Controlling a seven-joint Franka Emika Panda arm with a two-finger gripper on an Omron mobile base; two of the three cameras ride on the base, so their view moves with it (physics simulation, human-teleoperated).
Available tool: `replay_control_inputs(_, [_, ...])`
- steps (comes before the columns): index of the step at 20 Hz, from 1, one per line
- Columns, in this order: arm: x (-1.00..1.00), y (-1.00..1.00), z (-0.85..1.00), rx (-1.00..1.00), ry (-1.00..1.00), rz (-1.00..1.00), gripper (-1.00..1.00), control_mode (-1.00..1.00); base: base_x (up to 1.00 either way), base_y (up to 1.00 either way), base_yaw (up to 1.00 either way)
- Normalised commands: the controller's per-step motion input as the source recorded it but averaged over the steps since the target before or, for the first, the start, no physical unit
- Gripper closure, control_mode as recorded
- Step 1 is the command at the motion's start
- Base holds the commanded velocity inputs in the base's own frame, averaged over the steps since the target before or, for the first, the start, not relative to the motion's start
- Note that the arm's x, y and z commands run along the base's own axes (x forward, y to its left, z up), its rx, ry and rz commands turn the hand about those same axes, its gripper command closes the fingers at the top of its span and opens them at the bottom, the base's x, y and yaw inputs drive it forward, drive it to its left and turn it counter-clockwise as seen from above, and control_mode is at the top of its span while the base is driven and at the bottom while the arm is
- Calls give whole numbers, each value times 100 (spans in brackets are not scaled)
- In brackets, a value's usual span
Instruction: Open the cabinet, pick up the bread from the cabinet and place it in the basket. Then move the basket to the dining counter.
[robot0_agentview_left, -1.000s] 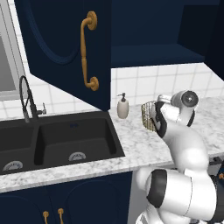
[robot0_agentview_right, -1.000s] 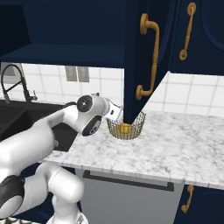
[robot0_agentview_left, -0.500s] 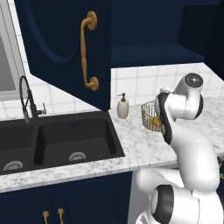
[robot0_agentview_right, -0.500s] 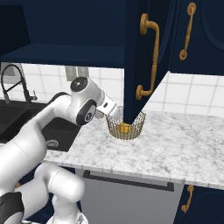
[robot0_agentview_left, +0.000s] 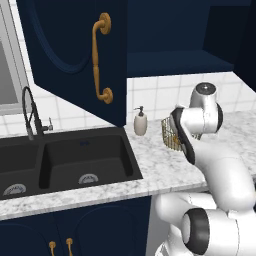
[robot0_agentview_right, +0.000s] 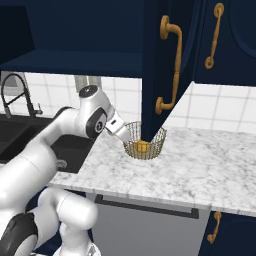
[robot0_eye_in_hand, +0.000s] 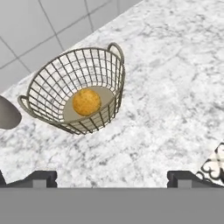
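On the marbled counter (robot0_eye_in_hand: 175, 78) the bread (robot0_eye_in_hand: 86, 101) sits inside the basket (robot0_eye_in_hand: 43, 83), so bring your wide-open, empty gripper (robot0_eye_in_hand: 112, 177) squarely over one rim before closing, keeping the basket level.

No readable text, label or sign anywhere

Two base views flanking the arm, hand view close above, all sharing the basket (robot0_eye_in_hand: 76, 89).
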Motion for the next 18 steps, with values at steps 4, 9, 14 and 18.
replay_control_inputs(4, [-2, 0, -28, 29, -3, -4, -100, -100, 0, 0, 0])
replay_control_inputs(9, [6, 0, -49, 12, 0, 0, -100, -100, 0, 0, 0])
replay_control_inputs(14, [32, -8, -28, 0, 12, -1, -100, -100, 0, 0, 0])
replay_control_inputs(18, [47, -33, -7, 3, 13, 0, -100, -100, 0, 0, 0])
